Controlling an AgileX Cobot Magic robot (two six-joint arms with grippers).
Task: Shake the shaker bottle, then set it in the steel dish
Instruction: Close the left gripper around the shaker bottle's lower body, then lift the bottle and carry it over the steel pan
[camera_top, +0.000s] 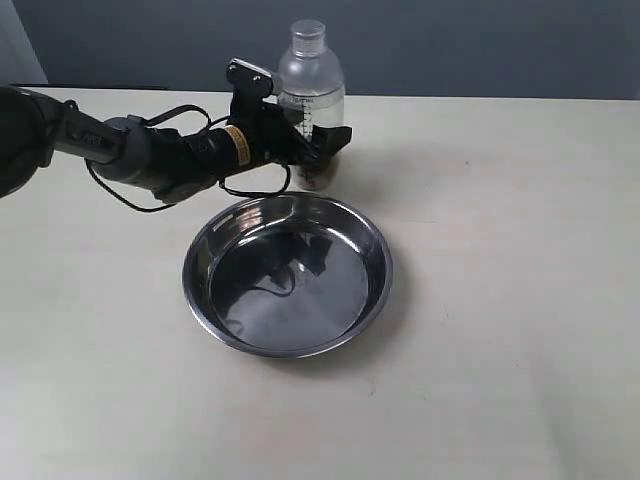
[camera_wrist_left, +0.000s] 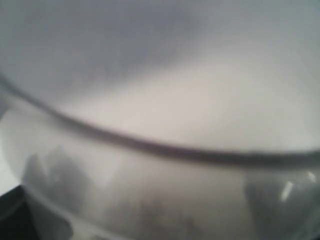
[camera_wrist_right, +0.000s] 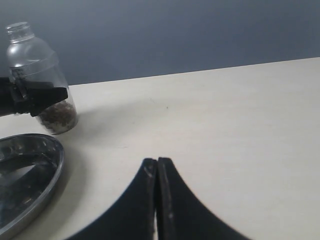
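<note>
The shaker bottle (camera_top: 312, 95) stands upright on the table just behind the steel dish (camera_top: 372, 235), with brown grains at its bottom. My left gripper (camera_top: 325, 140) reaches in from the left, its black fingers (camera_wrist_right: 45, 94) pressed against the bottle's lower body. In the left wrist view the bottle (camera_wrist_left: 160, 190) fills the picture as a blur. The bottle (camera_wrist_right: 37, 60) and the dish's rim (camera_wrist_right: 56, 162) also show in the right wrist view. My right gripper (camera_wrist_right: 157, 161) hovers well above bare table, shut and holding nothing; the exterior view does not show it.
The left arm and its looping black cable (camera_top: 150, 190) lie across the table to the left of the bottle. A dark wall (camera_top: 480, 45) runs behind the table's far edge. Pale tabletop (camera_top: 500, 300) stretches to the right of the dish.
</note>
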